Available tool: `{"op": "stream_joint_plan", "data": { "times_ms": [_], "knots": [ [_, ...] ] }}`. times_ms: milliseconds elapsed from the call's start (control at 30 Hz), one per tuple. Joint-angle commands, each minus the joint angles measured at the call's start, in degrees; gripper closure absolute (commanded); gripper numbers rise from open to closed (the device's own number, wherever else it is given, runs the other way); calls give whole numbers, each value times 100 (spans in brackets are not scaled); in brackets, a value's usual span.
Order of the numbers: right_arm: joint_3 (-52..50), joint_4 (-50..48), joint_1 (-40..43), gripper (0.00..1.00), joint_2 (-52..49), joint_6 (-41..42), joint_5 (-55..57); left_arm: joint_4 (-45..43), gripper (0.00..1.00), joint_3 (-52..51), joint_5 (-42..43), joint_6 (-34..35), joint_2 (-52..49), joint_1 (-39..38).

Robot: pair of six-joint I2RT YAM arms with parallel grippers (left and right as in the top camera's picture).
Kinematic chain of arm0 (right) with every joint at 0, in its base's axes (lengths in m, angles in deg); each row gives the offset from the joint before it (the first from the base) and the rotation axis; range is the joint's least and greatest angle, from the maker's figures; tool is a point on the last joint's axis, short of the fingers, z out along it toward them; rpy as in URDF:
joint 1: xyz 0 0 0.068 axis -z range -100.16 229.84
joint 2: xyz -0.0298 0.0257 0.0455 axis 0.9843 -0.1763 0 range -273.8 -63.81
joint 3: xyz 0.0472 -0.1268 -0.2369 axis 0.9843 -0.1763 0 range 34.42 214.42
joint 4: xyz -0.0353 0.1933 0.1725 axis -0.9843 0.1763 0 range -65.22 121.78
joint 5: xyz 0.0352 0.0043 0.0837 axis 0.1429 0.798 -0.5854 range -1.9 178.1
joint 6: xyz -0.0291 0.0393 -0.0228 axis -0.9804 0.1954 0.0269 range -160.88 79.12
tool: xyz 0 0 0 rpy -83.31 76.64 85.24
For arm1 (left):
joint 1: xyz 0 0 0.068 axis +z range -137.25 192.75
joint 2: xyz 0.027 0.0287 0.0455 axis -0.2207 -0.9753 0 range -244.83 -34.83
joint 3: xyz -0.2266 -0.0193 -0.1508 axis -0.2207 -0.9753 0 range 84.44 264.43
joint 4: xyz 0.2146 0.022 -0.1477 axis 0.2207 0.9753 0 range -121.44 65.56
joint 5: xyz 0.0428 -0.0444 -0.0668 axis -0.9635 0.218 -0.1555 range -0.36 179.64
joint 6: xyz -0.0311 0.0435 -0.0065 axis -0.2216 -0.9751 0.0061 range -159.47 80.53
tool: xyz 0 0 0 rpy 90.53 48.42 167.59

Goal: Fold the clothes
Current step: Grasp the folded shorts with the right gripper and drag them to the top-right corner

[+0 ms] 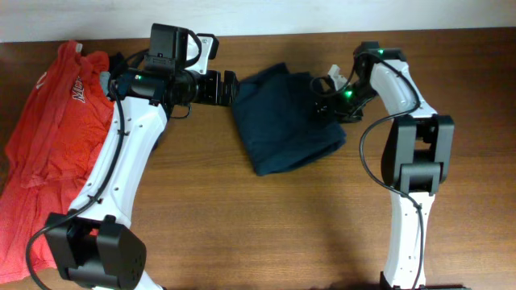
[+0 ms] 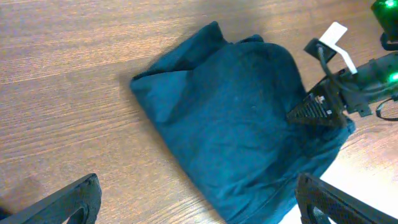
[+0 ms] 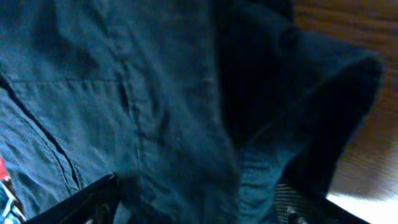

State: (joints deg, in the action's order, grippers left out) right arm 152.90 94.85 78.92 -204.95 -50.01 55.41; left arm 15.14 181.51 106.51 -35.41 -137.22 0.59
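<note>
The brown counter [image 1: 242,217] holds the dark blue shorts [image 1: 282,117], folded in a lump near the middle. The left end effector [image 1: 232,87] hangs just beside them, fingers wide apart. The right end effector [image 3: 196,190] presses on the cloth, its fingers apart too.

1. The overhead view looks straight down on the table [image 1: 266,225] from well above, the navy shorts [image 1: 282,129] lying just above centre.
2. The left wrist view looks from just left of the shorts, well above the table, rightward across them to the right gripper [image 2: 317,112].
3. The right wrist view presses close over the shorts' right side; all three views share them.
</note>
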Motion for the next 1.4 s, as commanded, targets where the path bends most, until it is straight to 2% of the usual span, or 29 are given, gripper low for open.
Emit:
{"op": "stream_joint_plan", "data": {
  "times_ms": [0, 100, 300, 567, 800, 1067, 1367],
  "knots": [
    [-192, -55, -400, 25, 20, -50, -162, 61, 1, 85, -20, -111, 181, 4],
    [-192, -96, -538, 44, 20, -35, -184, 81, 1, 85, -20, -111, 179, 4],
    [-190, -181, -518, 96, 20, 17, -883, 83, 1, 83, -22, -111, 179, 4],
    [-15, -243, -74, 96, 24, 398, -1196, 81, 1, 85, -20, -111, 181, 4],
    [334, -369, 621, 96, 31, 1141, -1189, 74, 1, 85, -22, -111, 181, 4],
    [404, -713, 1735, 96, 31, 2096, -1172, 48, 1, 85, -24, -109, 181, 4],
    [402, -599, 3327, 96, 31, 2885, -940, 9, 1, 83, -173, -109, 179, 4]
  ]
}}
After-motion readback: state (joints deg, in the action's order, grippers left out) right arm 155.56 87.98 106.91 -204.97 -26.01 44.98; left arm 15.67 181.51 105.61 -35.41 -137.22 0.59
